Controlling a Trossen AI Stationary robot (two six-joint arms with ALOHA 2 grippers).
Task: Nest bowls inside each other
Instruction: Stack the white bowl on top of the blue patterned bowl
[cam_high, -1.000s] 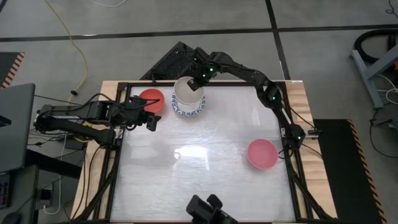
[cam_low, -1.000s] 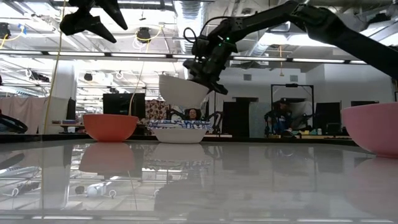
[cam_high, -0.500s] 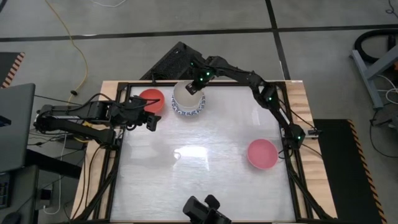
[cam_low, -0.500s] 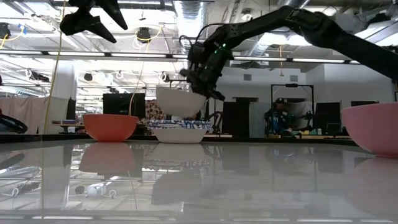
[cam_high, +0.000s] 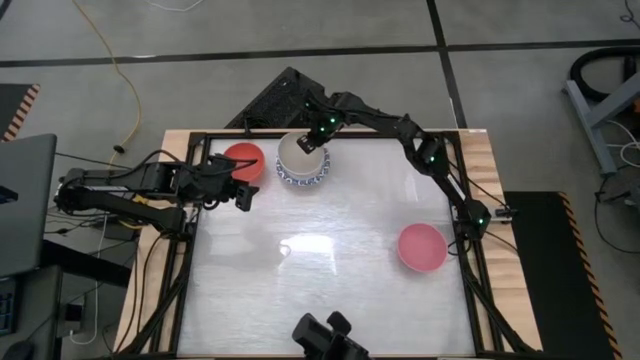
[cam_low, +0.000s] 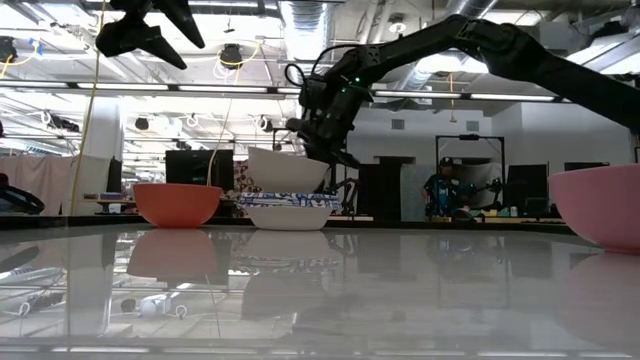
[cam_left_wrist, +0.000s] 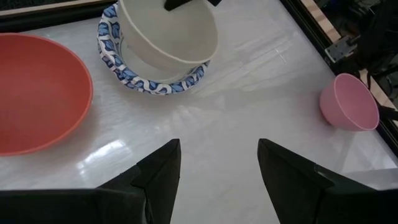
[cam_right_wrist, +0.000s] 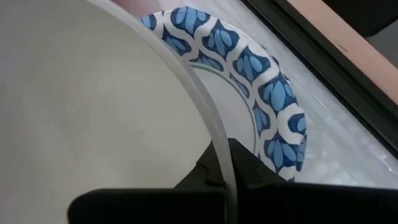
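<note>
The right gripper (cam_high: 312, 146) is pinching the rim of the cream bowl (cam_high: 300, 154), its jaws closed on that thin wall, and is setting it into the blue-rimmed bowl (cam_high: 303, 181) at the far side of the desk (cam_high: 330, 270). In the low view the cream bowl (cam_low: 287, 170) is sitting low in the blue-rimmed one (cam_low: 288, 210), slightly tilted; whether it is fully seated is hard to tell. The right wrist view is showing the cream wall (cam_right_wrist: 93, 106) close over the patterned rim (cam_right_wrist: 261, 99).

The left gripper (cam_high: 243, 193) is waiting near the left edge, jaws wide and holding nothing, just beside the red bowl (cam_high: 242, 160).

By my reading, this nest is nearly made but not yet released. The red bowl, standing just beside the stack, and the pink bowl (cam_high: 421, 247), well apart toward the right side, are both waiting to be nested. How many bowls are lying under the blue rim cannot be told.
</note>
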